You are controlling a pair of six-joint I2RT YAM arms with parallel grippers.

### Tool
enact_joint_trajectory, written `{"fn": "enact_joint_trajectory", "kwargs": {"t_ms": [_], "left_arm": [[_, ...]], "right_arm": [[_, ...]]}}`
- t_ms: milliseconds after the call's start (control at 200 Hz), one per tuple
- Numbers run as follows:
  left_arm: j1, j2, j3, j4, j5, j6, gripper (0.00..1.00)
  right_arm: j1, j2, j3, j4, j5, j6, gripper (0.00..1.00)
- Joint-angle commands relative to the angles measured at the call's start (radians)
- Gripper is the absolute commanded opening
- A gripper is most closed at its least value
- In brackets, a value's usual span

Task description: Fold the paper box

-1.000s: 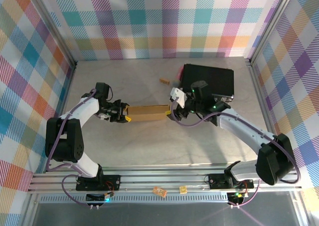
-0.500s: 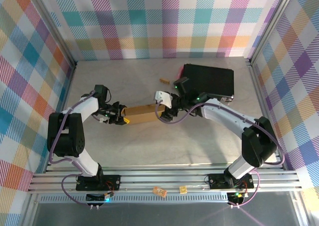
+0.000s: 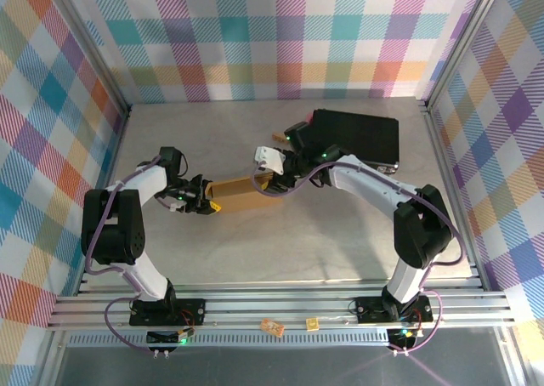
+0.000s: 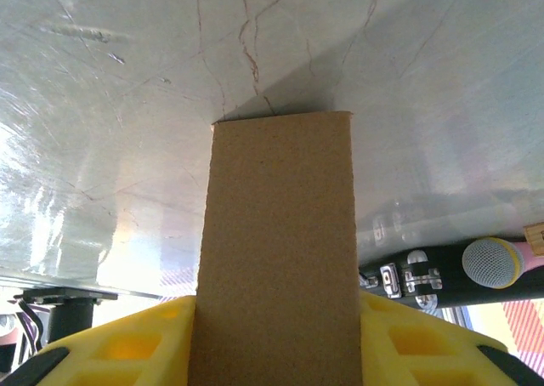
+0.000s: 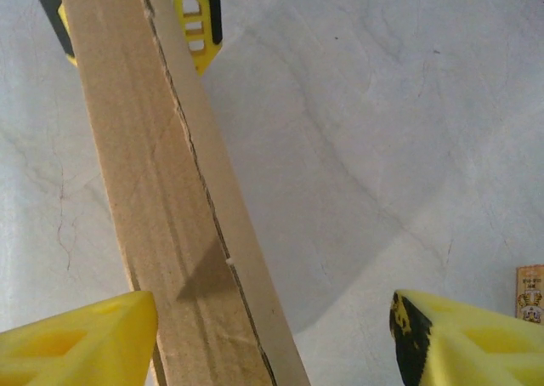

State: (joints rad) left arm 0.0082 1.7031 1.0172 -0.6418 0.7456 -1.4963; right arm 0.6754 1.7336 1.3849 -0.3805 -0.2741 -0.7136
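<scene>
A: Where's the paper box [image 3: 246, 194] rn?
B: Mid table [image 3: 170, 258], btw the 2 arms. From above it's a long narrow brown strip of cardboard, lying slanted, right end farther back than the left.
A: Flat or folded?
B: Folded up narrow, looks like. Right wrist cam shows a seam running lengthwise w/ a thin edge beside it. Can't tell more.
A: Left gripper [image 3: 206, 204]?
B: Clamped on the box's left end. On its wrist cam the cardboard fills the gap btw both yellow fingers [image 4: 127, 348] and sticks out ahead over the table.
A: Right gripper [image 3: 274, 178]?
B: At the box's right end, jaws apart, not gripping. Its cam: box runs right beside 1 yellow finger [image 5: 76, 335], touching or not I can't tell. The other finger is well apart from it, bare table btw.
A: Is the box resting on the table?
B: Can't tell. There's shadow under it in both wrist cams.
A: Anything else nearby?
B: Black case [image 3: 361, 139] at the back right, behind the right arm. Small wood block [image 3: 279, 137] just left of it. 2 small bits [image 3: 272, 326] on the front rail [image 3: 340, 305].
</scene>
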Motion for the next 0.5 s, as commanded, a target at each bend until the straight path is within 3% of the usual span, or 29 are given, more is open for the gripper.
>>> {"fn": "enact_joint_trajectory", "kwargs": {"t_ms": [0, 140, 495], "left_arm": [[0.025, 0.042, -0.018, 0.001, -0.071, -0.032, 0.22], [0.033, 0.046, -0.001, -0.004, -0.076, -0.064, 0.22], [0.038, 0.071, 0.044, -0.059, -0.087, -0.064, 0.22]], "right_arm": [[-0.016, -0.018, 0.026, -0.055, -0.089, 0.102, 0.70], [-0.057, -0.049, 0.024, -0.063, -0.187, 0.247, 0.65], [-0.098, -0.047, 0.086, -0.214, -0.121, 0.363, 0.44]]}}
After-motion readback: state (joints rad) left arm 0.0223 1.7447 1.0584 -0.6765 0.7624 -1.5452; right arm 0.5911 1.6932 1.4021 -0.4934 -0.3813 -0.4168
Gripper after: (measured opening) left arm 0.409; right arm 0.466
